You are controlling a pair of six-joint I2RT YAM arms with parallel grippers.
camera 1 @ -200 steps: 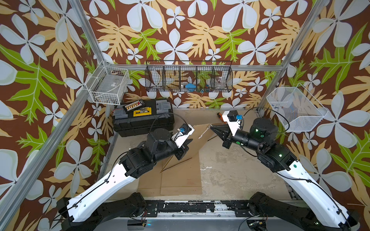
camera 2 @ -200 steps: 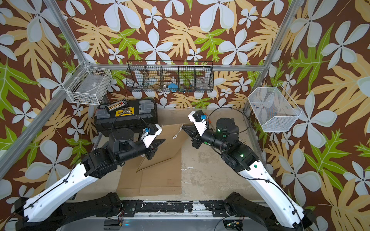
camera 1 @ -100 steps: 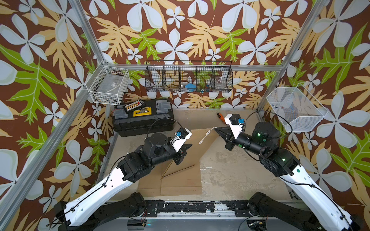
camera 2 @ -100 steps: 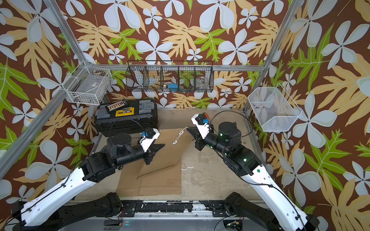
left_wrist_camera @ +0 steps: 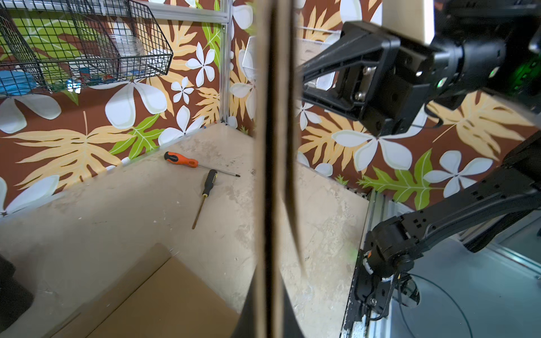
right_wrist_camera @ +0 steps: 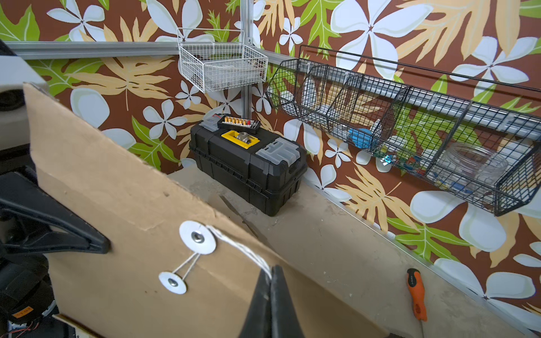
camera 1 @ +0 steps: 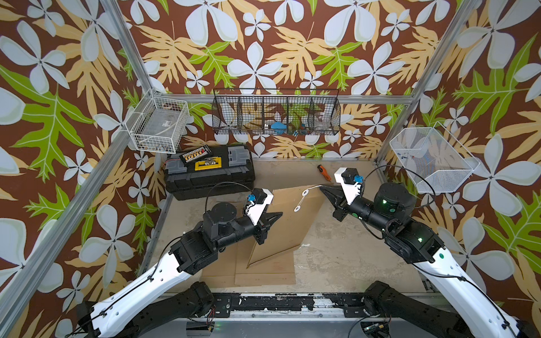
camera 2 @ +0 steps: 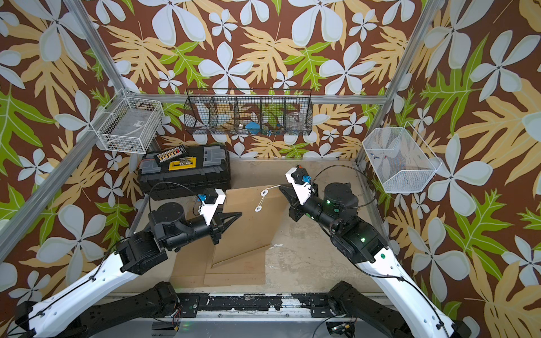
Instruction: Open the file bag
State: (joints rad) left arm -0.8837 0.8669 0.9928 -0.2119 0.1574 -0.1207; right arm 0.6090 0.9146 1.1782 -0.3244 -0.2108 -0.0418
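One bag [camera 1: 292, 225] stands tilted up at table centre over two flat bags [camera 1: 263, 273], its long axis running 7 to 1 o'clock with the flap end toward 1. It has two discs [right_wrist_camera: 197, 237] and one string [right_wrist_camera: 243, 248]. Two screwdrivers [left_wrist_camera: 187, 161] lie at 1 o'clock. The left gripper [camera 1: 276, 216] reaches in from 8 o'clock and is clamped on the bag's 9 o'clock edge. The right gripper [camera 1: 323, 190] comes from 4 o'clock and pinches the string.

The file bag [right_wrist_camera: 131, 204] is matt brown kraft card, its string [right_wrist_camera: 243, 250] twisted white cord, its discs [right_wrist_camera: 205, 247] white paper with shiny metal eyelets [right_wrist_camera: 198, 236]. The tabletop [right_wrist_camera: 336, 248] looks rough and scuffed. The toolbox [right_wrist_camera: 248, 166] is textured black plastic; the wall basket [right_wrist_camera: 409, 125] is black wire mesh.
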